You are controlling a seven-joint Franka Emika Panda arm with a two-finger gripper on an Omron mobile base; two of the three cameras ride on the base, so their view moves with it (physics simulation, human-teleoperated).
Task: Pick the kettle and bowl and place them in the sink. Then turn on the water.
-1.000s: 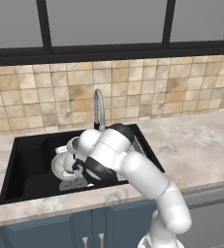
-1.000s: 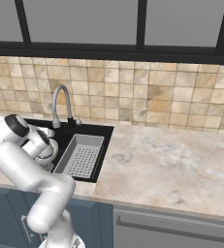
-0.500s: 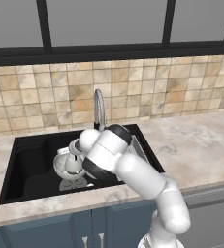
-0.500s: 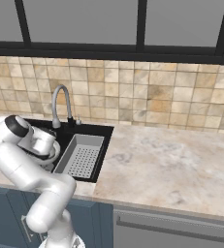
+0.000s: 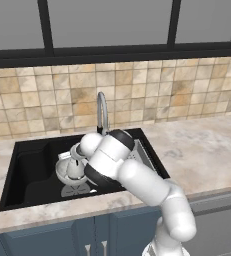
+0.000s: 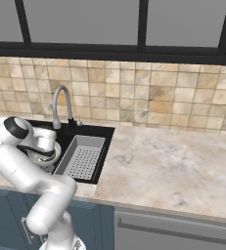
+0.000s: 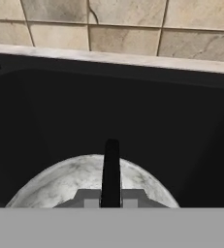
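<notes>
The arm is bent down into the sink point(image 5: 32, 165), a black basin sunk into the marbled worktop point(image 5: 207, 150).

In the left base view, the wrist is seen lowered over the bowl point(image 5: 69, 172), which sits on the basin floor near the middle. The silvery kettle point(image 5: 76, 167) is seen inside the bowl, directly under the hand. The hand itself is in view there, pointing down below the wrist. The curved silver faucet point(image 5: 102, 107) is seen rising behind the arm at the back rim.

In the right base view, the bowl point(image 6: 45, 155) is glimpsed as a pale rim beneath the hand, and the kettle cannot be made out. The grey perforated drain tray point(image 6: 82, 158) is laid open in the right part of the basin, whereas in the left base view it is largely covered by the arm. The faucet point(image 6: 59, 100) is seen clear of the arm.

In the hand view, the claw point(image 7: 110, 196) is seen clenched on the kettle's thin black handle point(image 7: 111, 169), which runs straight up from between the fingertips. The rounded grey kettle point(image 7: 84, 181) is seen just below, against the dark basin wall point(image 7: 133, 106).
</notes>
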